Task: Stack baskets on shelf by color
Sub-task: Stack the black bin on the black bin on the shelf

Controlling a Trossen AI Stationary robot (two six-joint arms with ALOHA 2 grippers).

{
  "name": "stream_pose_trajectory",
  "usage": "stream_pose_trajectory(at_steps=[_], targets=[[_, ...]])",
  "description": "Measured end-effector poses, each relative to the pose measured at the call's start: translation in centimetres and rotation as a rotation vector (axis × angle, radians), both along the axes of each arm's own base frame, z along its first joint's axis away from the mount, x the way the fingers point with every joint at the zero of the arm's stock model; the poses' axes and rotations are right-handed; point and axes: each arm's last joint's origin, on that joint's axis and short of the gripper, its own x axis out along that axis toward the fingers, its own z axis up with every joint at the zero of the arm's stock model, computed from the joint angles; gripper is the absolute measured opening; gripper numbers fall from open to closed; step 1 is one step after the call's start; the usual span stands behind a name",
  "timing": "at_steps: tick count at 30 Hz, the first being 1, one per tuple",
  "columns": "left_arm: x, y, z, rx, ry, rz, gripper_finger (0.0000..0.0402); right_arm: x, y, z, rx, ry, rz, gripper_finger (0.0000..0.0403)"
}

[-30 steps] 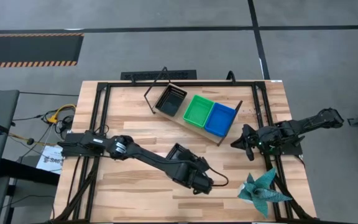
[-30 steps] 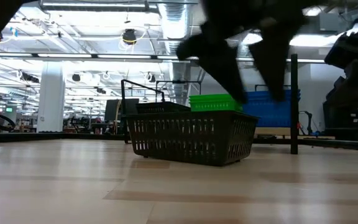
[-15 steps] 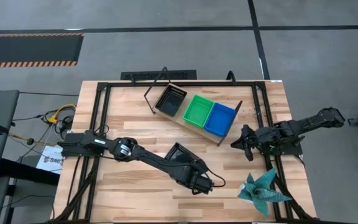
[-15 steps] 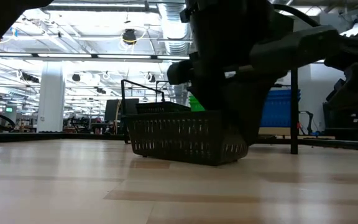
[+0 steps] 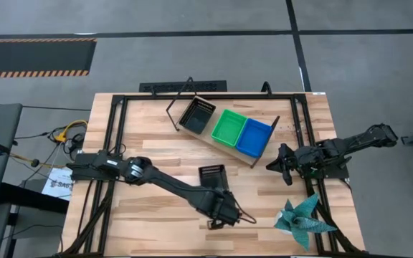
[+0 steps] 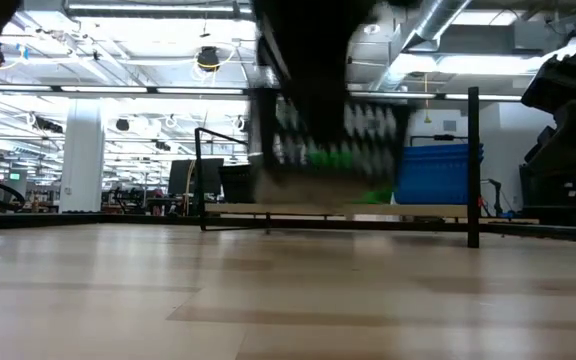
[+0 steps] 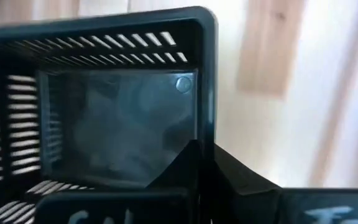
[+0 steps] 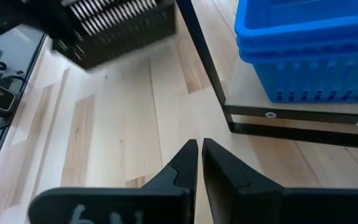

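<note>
My left gripper [image 5: 216, 190] is near the table's middle, shut on a black mesh basket [image 5: 212, 174], which shows blurred and off the tabletop in the low view [image 6: 328, 140]. The shelf [image 5: 258, 159], a light board with black wire end frames, lies slantwise at the back. On it stand a black basket [image 5: 197, 115], a green basket [image 5: 229, 127] and a blue basket [image 5: 254, 137]. My right gripper [image 5: 274, 165] waits slightly open to the right of the shelf's blue end and holds nothing [image 8: 200, 144]. My left gripper has one side wall of the black basket [image 7: 204, 106] between its fingers, one finger inside [image 7: 176, 171] and one outside [image 7: 244, 180]. The fingers come over the rim from above, pointing down. The basket hangs lifted clear of the table.
A teal spiky star-shaped object [image 5: 303, 218] lies near the table's front right corner. Black frame rails [image 5: 117, 143] run along the table's edges. Bare wood [image 5: 156, 222] lies in front of and left of the lifted basket. Cables and a monitor stand off the table's left side.
My left gripper has come down over the black basket, taken hold of its wall and drawn a little toward the table's left. The basket, which stood slantwise on the table, is now lifted clear and has turned squarer to the table's edges.
</note>
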Motion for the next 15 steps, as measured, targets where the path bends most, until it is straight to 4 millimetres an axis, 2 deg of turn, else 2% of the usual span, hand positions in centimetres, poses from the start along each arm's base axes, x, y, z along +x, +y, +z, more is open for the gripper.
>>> stream_pose_trajectory(at_steps=[3, 6, 10, 15], targets=[[-1.6, 0.0, 2.9, 0.018, 0.011, -0.025, 0.0, 0.0, 0.0, 0.0, 0.0, 0.0, 0.0, 0.005], [-3.5, 0.9, 6.5, 0.149, -0.018, -0.043, 0.0, 0.0, 0.0, 0.0, -0.001, 0.0, 0.0, 0.005], [-4.9, 3.8, 10.3, 0.38, -0.058, -0.071, 0.0, 0.0, 0.0, 0.0, -0.003, 0.0, 0.001, 0.005], [-5.0, 8.7, 12.7, 0.561, 0.0, -0.191, 0.0, 0.0, 0.0, 0.0, -0.009, -0.004, 0.001, 0.005]])
